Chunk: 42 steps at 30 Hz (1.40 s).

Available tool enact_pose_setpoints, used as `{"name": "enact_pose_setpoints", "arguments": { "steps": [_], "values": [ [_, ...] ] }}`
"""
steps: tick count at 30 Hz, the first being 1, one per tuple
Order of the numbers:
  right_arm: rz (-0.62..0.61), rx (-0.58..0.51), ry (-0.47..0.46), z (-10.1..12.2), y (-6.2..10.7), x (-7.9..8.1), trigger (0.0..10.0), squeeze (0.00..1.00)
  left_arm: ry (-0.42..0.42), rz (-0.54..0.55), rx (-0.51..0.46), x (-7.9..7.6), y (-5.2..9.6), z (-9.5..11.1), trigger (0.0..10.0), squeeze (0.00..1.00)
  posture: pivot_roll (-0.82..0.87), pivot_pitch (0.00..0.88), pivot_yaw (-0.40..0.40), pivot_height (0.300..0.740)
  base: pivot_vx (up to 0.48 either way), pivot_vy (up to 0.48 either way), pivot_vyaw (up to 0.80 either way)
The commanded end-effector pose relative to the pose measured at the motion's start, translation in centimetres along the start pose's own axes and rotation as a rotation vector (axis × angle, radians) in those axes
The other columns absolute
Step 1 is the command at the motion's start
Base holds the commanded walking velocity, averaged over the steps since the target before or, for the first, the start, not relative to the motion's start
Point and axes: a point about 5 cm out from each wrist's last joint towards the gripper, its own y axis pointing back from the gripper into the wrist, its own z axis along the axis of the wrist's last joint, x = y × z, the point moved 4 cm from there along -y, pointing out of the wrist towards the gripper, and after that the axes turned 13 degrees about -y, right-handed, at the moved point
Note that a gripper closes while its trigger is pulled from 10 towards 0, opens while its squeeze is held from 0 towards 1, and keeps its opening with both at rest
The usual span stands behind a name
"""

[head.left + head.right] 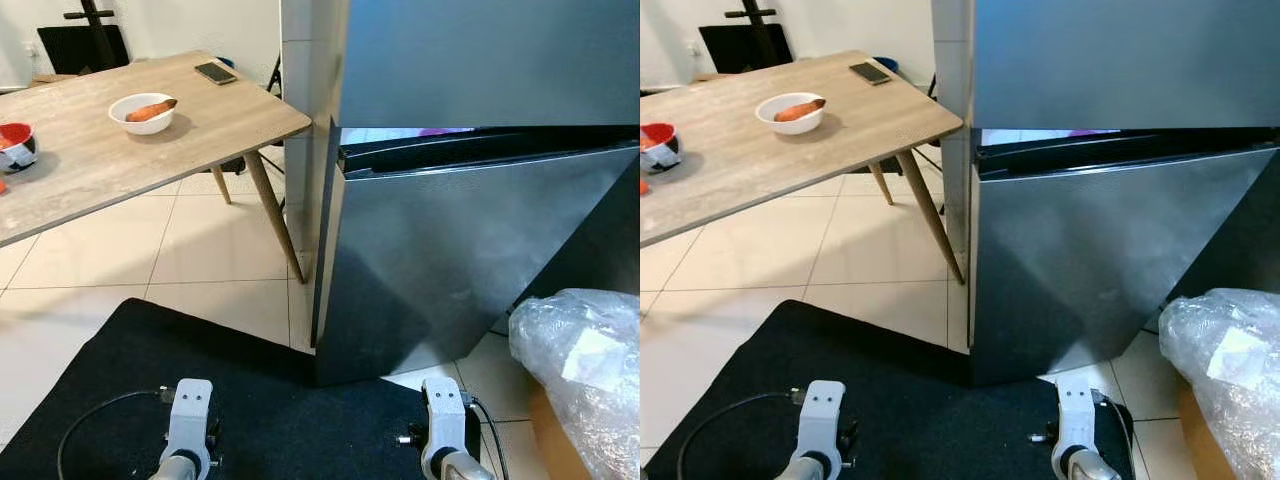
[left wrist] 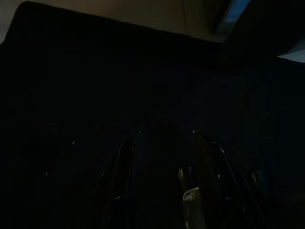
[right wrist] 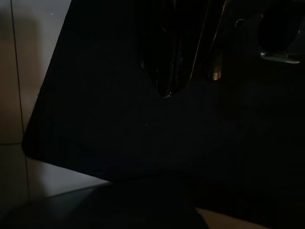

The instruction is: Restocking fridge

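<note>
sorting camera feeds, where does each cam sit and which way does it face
Left eye: head, looking down at the steel fridge; both silver wrists show.
Right eye: same scene, shares the white bowl on the wooden table.
Left wrist: dark, along its fingers toward the black floor mat.
Right wrist: dark, mat and tile.

The fridge [image 1: 470, 250] stands close ahead, wooden table [image 1: 120, 150] left, plastic bag [image 1: 580, 370] right.

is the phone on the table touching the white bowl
Apart. In the left eye view the phone lies near the table's far edge, with bare wood plainly between it and the white bowl.
</note>
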Motion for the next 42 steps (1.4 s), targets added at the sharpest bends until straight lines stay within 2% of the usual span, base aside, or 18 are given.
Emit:
{"name": "enact_pose_setpoints", "arguments": {
  "steps": [1,12,25,29,32,33,34,35,37,38,39,42],
  "values": [
    [-0.015,0.011,-0.014,-0.5,0.2,-0.3,10.0,0.0,-0.003,-0.013,0.006,-0.4,0.2,-0.4,10.0,0.0,-0.08,0.083,0.005,0.738,0.349,0.0,0.0],
    [-0.016,0.014,-0.014,-0.7,0.2,-0.4,10.0,0.0,-0.009,-0.016,0.01,-0.4,0.2,-0.5,10.0,0.0,-0.08,0.087,0.007,0.738,0.342,0.0,0.0],
    [-0.022,0.015,-0.019,-0.8,0.3,-0.5,10.0,0.0,-0.027,-0.013,0.001,-0.3,0.2,-0.4,10.0,0.0,-0.08,0.091,0.01,0.738,0.0,0.0,0.0],
    [0.007,-0.04,-0.01,0.5,0.2,-0.4,10.0,0.0,-0.108,-0.076,-0.082,-0.9,0.1,1.1,10.0,0.0,-0.08,0.096,0.009,0.738,0.0,0.0,0.0],
    [0.054,-0.083,-0.012,1.6,0.1,0.1,10.0,0.0,-0.132,-0.104,-0.137,-1.1,0.0,2.1,10.0,0.0,-0.08,0.099,0.012,0.738,0.0,0.0,0.0],
    [0.104,-0.109,-0.009,2.5,0.0,0.8,10.0,0.0,-0.16,-0.13,-0.184,-1.4,0.1,2.9,10.0,0.0,-0.08,0.1,0.012,0.738,0.0,0.0,0.0],
    [0.196,-0.15,-0.024,4.0,-0.1,1.9,10.0,0.0,-0.222,-0.185,-0.261,-2.0,0.2,4.3,10.0,0.0,-0.08,0.102,0.013,0.738,0.0,0.0,0.0],
    [0.196,-0.15,-0.024,4.0,-0.1,1.9,10.0,0.0,-0.222,-0.185,-0.261,-2.0,0.2,4.3,10.0,0.0,-0.08,0.102,0.013,0.738,0.0,0.0,0.0],
    [0.269,-0.188,-0.043,5.3,-0.2,2.9,10.0,0.0,-0.276,-0.229,-0.305,-2.6,0.3,5.0,10.0,0.0,-0.08,0.103,0.013,0.738,0.0,0.0,0.0],
    [0.309,-0.221,-0.046,6.3,-0.1,3.5,4.6,0.0,-0.299,-0.245,-0.32,-2.9,0.4,5.3,10.0,0.0,-0.08,0.103,0.014,0.738,0.0,0.0,0.0],
    [0.377,-0.281,-0.048,8.1,0.0,4.7,0.0,0.0,-0.323,-0.259,-0.338,-3.1,0.4,5.7,10.0,0.0,-0.08,0.104,0.013,0.738,0.0,0.0,0.0],
    [0.398,-0.3,-0.05,8.7,0.0,5.1,0.0,0.0,-0.326,-0.26,-0.344,-3.1,0.4,5.8,10.0,0.0,-0.08,0.104,0.013,0.738,0.0,0.0,0.0]
  ]
}}
